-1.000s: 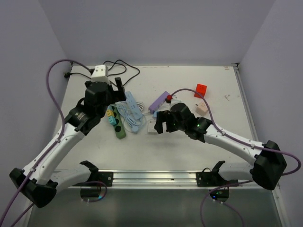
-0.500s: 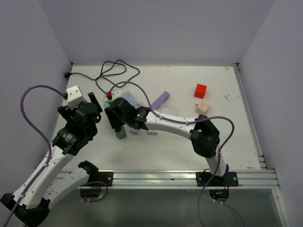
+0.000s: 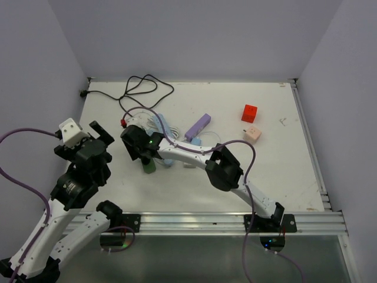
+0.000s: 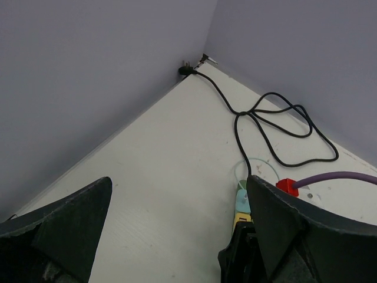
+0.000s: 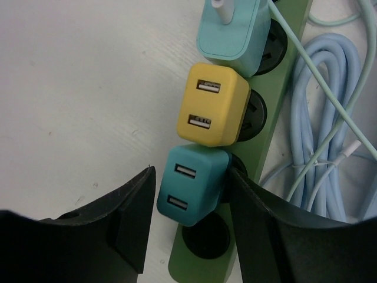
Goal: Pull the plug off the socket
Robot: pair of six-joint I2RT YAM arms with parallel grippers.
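A green power strip (image 5: 203,268) lies on the white table and holds a pale turquoise plug (image 5: 230,32), a yellow USB plug (image 5: 212,105) and a teal USB plug (image 5: 193,186). My right gripper (image 5: 191,180) is open with one finger on each side of the teal plug, the right finger close against it. In the top view my right gripper (image 3: 140,148) sits over the strip (image 3: 151,166). My left gripper (image 3: 100,133) is open and empty above the table's left side, with bare table between its fingers (image 4: 283,224).
A black cable (image 3: 144,86) loops at the back left and also shows in the left wrist view (image 4: 265,118). A coiled light blue cable (image 5: 330,118) lies right of the strip. A purple strip (image 3: 198,125), red cube (image 3: 250,112) and pink cube (image 3: 252,134) lie farther right.
My right arm swung from the table's middle to the left, onto the green strip. My left arm drew back from the strip toward the near left.
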